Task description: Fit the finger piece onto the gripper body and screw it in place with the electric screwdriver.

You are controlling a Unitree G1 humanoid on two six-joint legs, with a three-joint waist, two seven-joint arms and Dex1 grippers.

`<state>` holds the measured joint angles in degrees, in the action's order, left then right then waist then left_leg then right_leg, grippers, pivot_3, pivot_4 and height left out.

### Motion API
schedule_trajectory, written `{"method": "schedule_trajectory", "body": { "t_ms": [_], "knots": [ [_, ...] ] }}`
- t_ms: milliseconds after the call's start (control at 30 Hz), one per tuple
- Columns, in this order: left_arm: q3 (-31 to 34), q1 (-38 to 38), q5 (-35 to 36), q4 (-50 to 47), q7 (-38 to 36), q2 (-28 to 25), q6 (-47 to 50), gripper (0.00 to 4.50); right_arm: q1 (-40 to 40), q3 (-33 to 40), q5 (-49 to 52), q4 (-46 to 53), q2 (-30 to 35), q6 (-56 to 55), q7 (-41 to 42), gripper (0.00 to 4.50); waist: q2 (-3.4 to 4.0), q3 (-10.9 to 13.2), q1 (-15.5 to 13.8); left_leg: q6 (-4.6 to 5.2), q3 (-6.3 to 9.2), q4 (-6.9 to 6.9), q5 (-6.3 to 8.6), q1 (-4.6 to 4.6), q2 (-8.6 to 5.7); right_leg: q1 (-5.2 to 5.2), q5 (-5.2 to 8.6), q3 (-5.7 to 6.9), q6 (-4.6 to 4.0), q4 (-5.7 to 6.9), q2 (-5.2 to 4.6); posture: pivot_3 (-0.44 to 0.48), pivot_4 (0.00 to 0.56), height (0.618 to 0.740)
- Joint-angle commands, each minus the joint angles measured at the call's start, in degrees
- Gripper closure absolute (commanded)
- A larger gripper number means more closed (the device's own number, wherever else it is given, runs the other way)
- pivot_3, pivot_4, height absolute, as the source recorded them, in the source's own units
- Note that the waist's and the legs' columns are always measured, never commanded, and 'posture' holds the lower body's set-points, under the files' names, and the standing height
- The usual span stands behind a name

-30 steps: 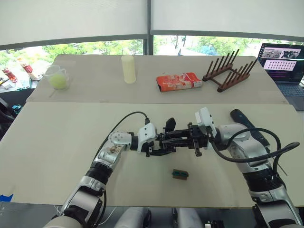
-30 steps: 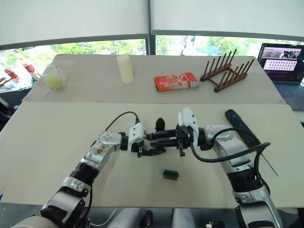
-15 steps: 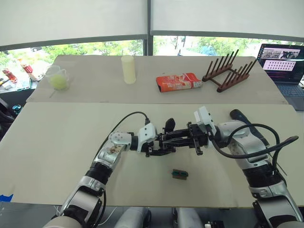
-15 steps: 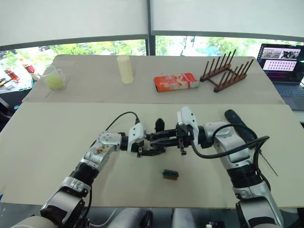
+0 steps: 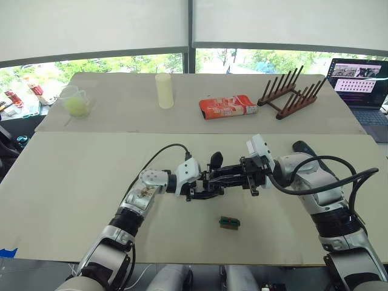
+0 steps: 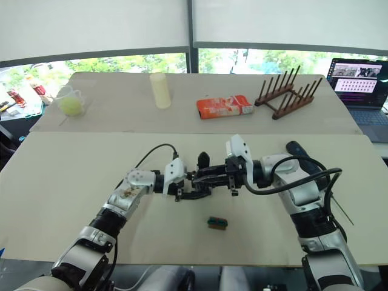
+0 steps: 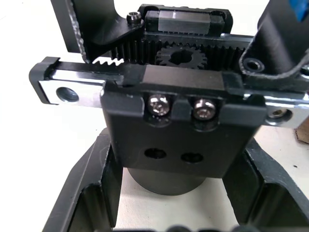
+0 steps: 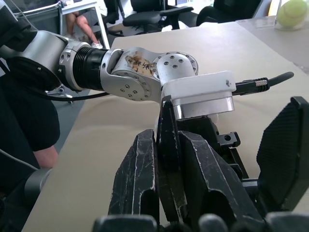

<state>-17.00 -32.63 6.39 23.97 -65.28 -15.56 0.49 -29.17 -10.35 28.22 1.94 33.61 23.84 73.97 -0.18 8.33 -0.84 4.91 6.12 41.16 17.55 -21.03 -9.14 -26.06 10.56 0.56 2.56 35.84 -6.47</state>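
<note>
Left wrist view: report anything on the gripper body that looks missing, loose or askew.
The chunky black gripper body, clamped in the left gripper, carries two silvery screws above two empty holes. Those may simply await screws; nothing looks askew or damaged.

It looked like an office turned test lab: plain worktops (image 5: 73,176) under blinded windows, an open laptop (image 5: 359,85), swivel chairs (image 8: 154,12) behind.

The gripper body (image 5: 209,182) sits mid-table (image 5: 73,182) between both grippers; a small block (image 5: 229,223) lies nearer; the screwdriver (image 5: 301,147) lies right.
</note>
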Motion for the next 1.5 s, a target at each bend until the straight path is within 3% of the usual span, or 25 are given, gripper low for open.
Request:
{"method": "schedule_trajectory", "body": {
  "t_ms": [33,300,833,1100,1200,1500],
  "knots": [
    [1.0,-0.8,1.3,-2.4,0.0,0.4,-0.4,2.19,4.5,-4.7,-4.8,-3.8,2.0,2.8,-0.3,4.18,-0.01,-0.1,0.0,0.0,0.0,-0.02,0.0,0.02,0.0,0.01,0.0,0.0,0.0,0.0,0.0,0.0,0.15,0.74],
    [1.2,-0.9,1.2,-2.8,0.1,0.2,-0.2,2.19,2.3,-7.2,-5.7,-5.4,1.8,6.2,0.7,4.18,-0.04,-0.4,0.1,0.0,0.0,-0.14,0.0,0.1,0.04,0.03,0.0,-0.04,0.0,-0.02,-0.02,0.0,0.15,0.74],
    [0.7,-1.7,0.6,-1.3,0.1,1.7,-0.8,2.19,-3.8,-14.6,-7.8,5.1,6.8,18.9,-2.3,4.18,-0.1,-0.9,-0.1,0.0,0.0,-0.19,0.01,0.12,0.04,0.08,0.0,-0.03,0.0,-0.09,-0.06,0.0,0.15,0.74],
    [1.3,-2.2,0.7,-0.7,0.1,1.7,-0.8,2.19,-2.4,-14.1,-9.5,1.8,7.5,21.0,-6.0,4.18,-0.16,-1.2,-0.2,-0.04,0.01,-0.31,0.08,0.36,0.05,0.33,0.01,-0.04,0.0,-0.21,-0.05,0.0,0.15,0.74],
    [2.2,-2.5,1.6,-0.6,0.8,2.2,0.9,2.19,-1.1,-12.9,-8.9,3.0,7.7,21.2,-7.2,4.18,-0.12,-1.3,-0.2,-0.3,0.07,-0.54,0.31,0.84,0.14,0.92,0.01,-0.03,0.0,-0.6,0.01,0.0,0.15,0.74],
    [2.5,-2.6,1.4,-0.2,1.0,2.4,0.7,2.19,0.8,-12.6,-9.1,3.8,8.8,22.3,-9.0,4.18,-0.12,-1.5,-0.3,-0.24,0.09,-0.54,0.35,0.86,0.1,0.98,0.01,0.01,0.01,-0.74,0.05,0.0,0.15,0.74]
  ]
}}
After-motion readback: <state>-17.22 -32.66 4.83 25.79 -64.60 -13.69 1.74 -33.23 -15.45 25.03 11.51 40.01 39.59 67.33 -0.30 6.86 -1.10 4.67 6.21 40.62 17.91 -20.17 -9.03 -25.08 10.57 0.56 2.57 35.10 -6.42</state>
